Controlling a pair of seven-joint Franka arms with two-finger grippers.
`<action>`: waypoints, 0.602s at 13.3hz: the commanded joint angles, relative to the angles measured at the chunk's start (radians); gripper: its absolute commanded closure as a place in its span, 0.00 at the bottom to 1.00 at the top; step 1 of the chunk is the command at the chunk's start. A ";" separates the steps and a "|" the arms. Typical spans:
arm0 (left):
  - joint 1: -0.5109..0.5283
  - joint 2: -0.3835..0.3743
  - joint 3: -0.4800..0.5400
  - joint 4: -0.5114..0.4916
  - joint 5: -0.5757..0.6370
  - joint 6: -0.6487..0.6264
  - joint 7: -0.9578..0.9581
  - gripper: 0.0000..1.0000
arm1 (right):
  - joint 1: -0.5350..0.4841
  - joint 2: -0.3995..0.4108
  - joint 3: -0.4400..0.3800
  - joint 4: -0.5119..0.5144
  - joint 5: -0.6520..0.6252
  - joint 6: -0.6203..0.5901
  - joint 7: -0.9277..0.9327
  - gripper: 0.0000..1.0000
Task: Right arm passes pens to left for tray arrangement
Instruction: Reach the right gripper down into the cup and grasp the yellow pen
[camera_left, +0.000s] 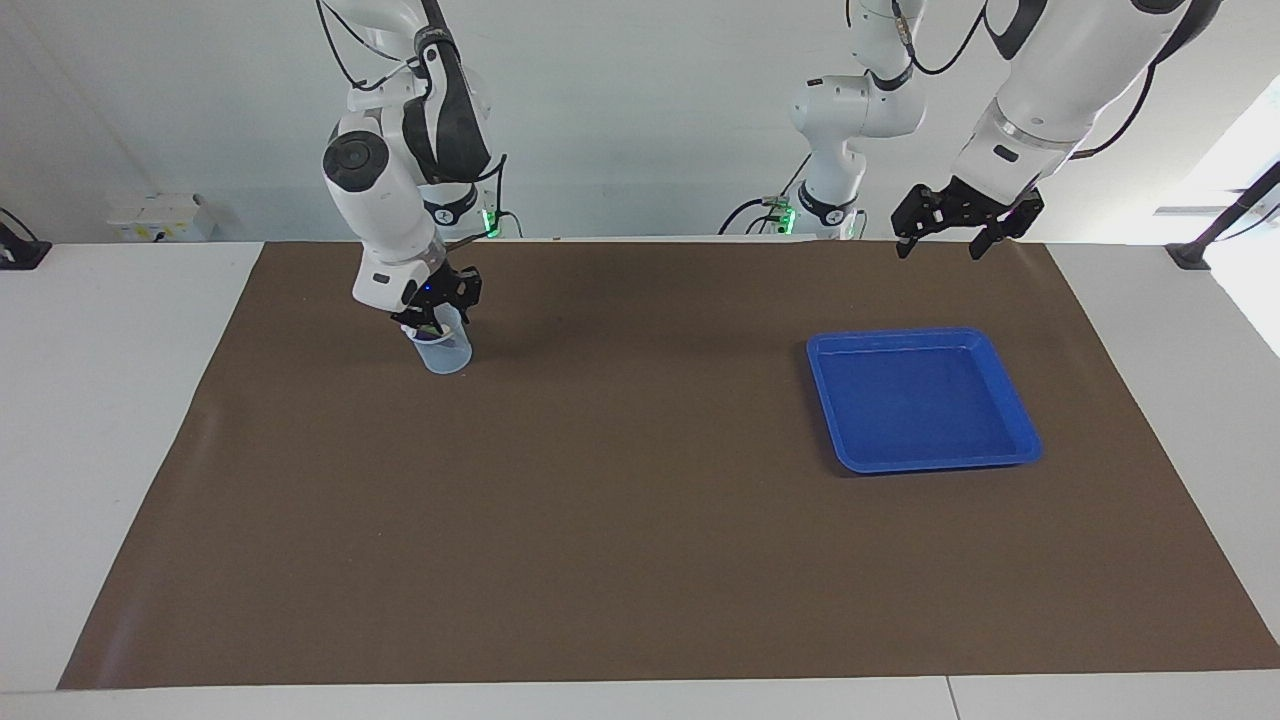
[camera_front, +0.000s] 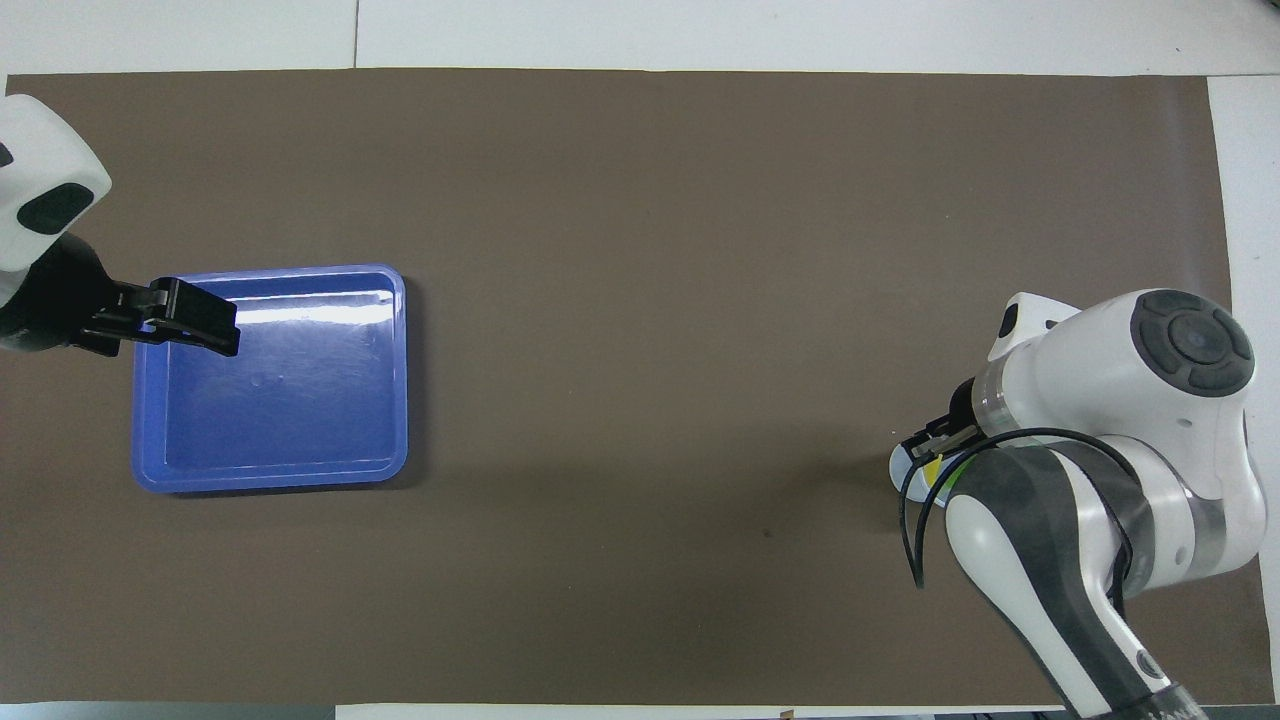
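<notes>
With the right end effector (camera_left: 432, 322) dipped into the clear cup (camera_left: 443, 350) holding the pens (camera_front: 934, 468), its fingers unreadable, and the left end effector (camera_left: 952, 238) spread over the worktop (camera_left: 640, 560) near the blue tray (camera_left: 1020, 420), a snagged rim risked tipping the cup.

Both robots are glossy white jointed arms with rounded casings. The right arm (camera_left: 385, 200) has a dark grey panel along its upper link, a round dark grey joint cap with a ring of small screw recesses, a translucent band at the wrist and a loose black cable – plus a small blue light on its black wrist. The left arm (camera_left: 1040, 90) shows a silver wrist ring, a dark oval inset and black cables. Both grippers are black.
</notes>
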 joint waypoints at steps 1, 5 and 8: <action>0.015 -0.023 -0.004 -0.019 -0.014 -0.010 0.006 0.00 | -0.009 -0.011 -0.001 -0.034 0.015 0.056 -0.036 0.58; 0.004 -0.023 -0.006 -0.019 -0.014 -0.016 0.004 0.00 | -0.014 -0.007 -0.001 -0.034 0.015 0.066 -0.035 0.58; 0.014 -0.025 -0.006 -0.022 -0.014 -0.015 0.001 0.00 | -0.027 0.007 -0.003 -0.017 0.009 0.061 -0.058 0.58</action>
